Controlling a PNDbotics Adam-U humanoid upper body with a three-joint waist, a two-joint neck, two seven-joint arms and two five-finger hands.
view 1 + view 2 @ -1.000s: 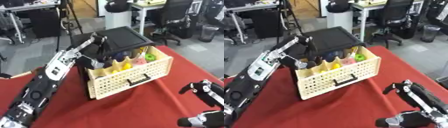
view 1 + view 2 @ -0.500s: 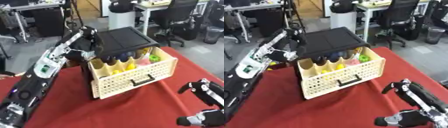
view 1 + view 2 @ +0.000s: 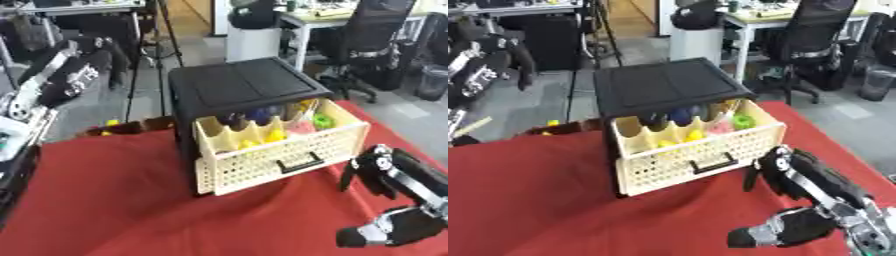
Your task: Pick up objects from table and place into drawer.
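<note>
A black cabinet (image 3: 245, 85) stands on the red table (image 3: 114, 200) with its cream lattice drawer (image 3: 289, 150) pulled open. Inside lie a yellow piece (image 3: 276, 135), a green piece (image 3: 324, 121), a dark blue piece (image 3: 258, 115) and something pink (image 3: 721, 128). My left hand (image 3: 92, 47) is raised at the upper left, well clear of the cabinet, fingers relaxed and holding nothing. My right hand (image 3: 385, 167) rests low at the right of the drawer front, open and empty, fingers up.
At the table's far edge, left of the cabinet, sit a small yellow thing (image 3: 111, 122) and a brown shape (image 3: 136, 127). Behind the table are office chairs (image 3: 372, 35), a desk and a grey floor.
My left arm has drawn back from the drawer's top, swinging left and up away from the cabinet. The right hand has moved slightly up and closer to the drawer.
</note>
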